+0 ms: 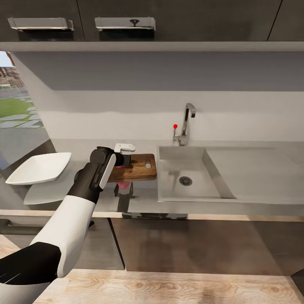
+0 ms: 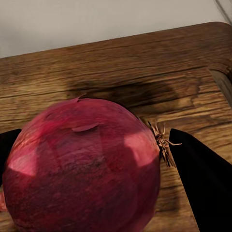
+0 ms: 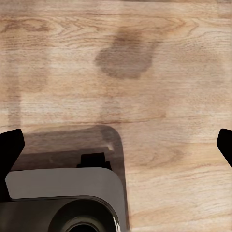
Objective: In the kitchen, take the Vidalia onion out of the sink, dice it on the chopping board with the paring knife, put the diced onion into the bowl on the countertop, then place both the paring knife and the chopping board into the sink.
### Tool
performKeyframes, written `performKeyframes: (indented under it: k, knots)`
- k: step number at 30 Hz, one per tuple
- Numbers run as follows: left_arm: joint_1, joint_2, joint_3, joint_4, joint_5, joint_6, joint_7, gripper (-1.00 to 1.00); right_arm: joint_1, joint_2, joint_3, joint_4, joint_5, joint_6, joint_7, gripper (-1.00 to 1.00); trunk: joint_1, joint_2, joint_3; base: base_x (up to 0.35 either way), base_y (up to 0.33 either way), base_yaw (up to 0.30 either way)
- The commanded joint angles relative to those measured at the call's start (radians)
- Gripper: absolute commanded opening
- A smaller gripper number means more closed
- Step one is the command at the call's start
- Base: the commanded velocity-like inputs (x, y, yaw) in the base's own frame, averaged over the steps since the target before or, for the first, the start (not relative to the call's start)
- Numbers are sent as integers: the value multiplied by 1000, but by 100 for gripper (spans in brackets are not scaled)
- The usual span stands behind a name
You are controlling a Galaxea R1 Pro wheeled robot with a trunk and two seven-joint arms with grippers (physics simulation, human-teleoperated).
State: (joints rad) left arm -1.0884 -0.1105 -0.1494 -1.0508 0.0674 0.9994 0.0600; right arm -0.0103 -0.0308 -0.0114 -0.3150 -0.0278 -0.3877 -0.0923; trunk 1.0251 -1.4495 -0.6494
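reaching out over the countertop (image 1: 261,169), the left arm is holding its left gripper (image 1: 122,166) above the left end of the chopping board (image 1: 141,166), and the vidalia onion (image 2: 84,166) is sitting between the two dark fingers (image 2: 203,186) — in the left wrist view the pinkish-red ball is showing a gap between it and the right-hand finger, with its dry root tuft just beside one of them. in that same view the onion is casting a dark shadow onto the wood grain behind it; whether it is touching the board or hanging just over it i cannot tell. from the head view only a sliver of red is peeking out by the wrist, with a red reflection on the glossy counter below.

the board is lying flat just left of the sink (image 1: 185,177), its small hole toward the sink side. the basin is showing its round drain, with the faucet (image 1: 188,122) and red-knobbed lever (image 1: 175,126) standing at the back rim. the bowl (image 1: 40,168) is resting at the counter's far left, well apart from the board.

the right gripper (image 3: 116,145) is pointing down at a light wooden floor (image 3: 145,72) — its fingertips are standing wide apart at the picture's two edges, gripping nothing, with part of the robot's grey base (image 3: 63,193) beneath.
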Motion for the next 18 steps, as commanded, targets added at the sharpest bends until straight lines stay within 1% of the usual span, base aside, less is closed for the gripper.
performKeyframes:
  k: [1, 18]
  knots:
    - [-1, 0, -1, 0, 6, 4, 6, -100, 0, 0, -1, 1, -3, -3, 0, 100, 0, 0, -1, 0, 0, 0]
    - [0, 0, -1, 2, 7, 4, 6, -100, 0, 0, -1, 1, -3, -3, 0, 100, 0, 0, -1, 0, 0, 0]
